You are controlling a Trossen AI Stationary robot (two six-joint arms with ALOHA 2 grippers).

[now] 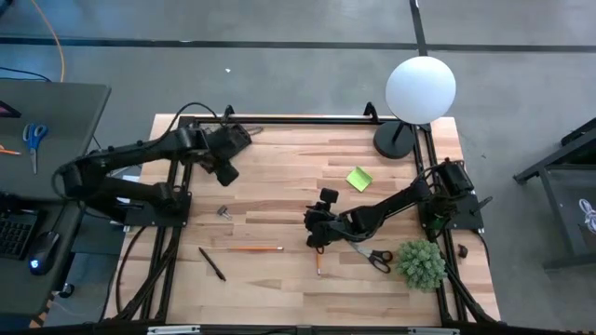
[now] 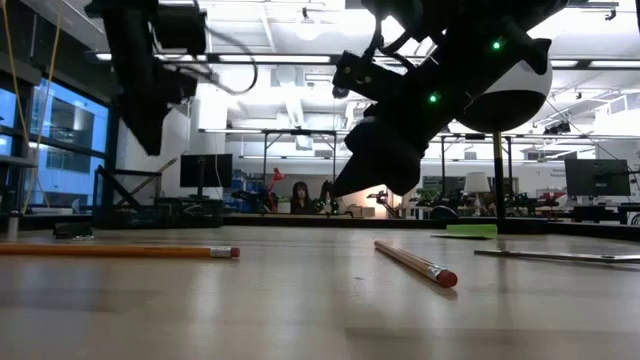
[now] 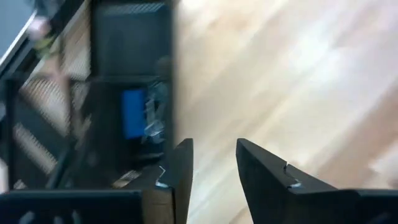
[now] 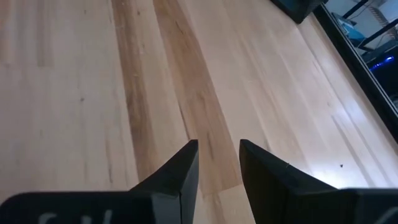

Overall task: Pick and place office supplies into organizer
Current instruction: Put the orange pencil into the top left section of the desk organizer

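A: What is the organizer [image 3: 130, 81] looking like?
B: A dark, low-walled tray sitting at the table's eleven o'clock corner, a blue eraser [image 3: 132, 112] lying inside one compartment.
A: And the left gripper [image 3: 211, 163]?
B: Hovering just beside it, fingers parted, gripping nothing.
A: The rest?
B: An orange pencil [image 1: 253, 248] is lying toward six o'clock; the right gripper [image 4: 217, 163] is hanging mid-table, fingers apart and empty.

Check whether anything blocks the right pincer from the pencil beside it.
Nothing visible does. The right pincer hangs open and empty over bare wood, with the pencil just toward the front edge. The scissors lie off to the side.
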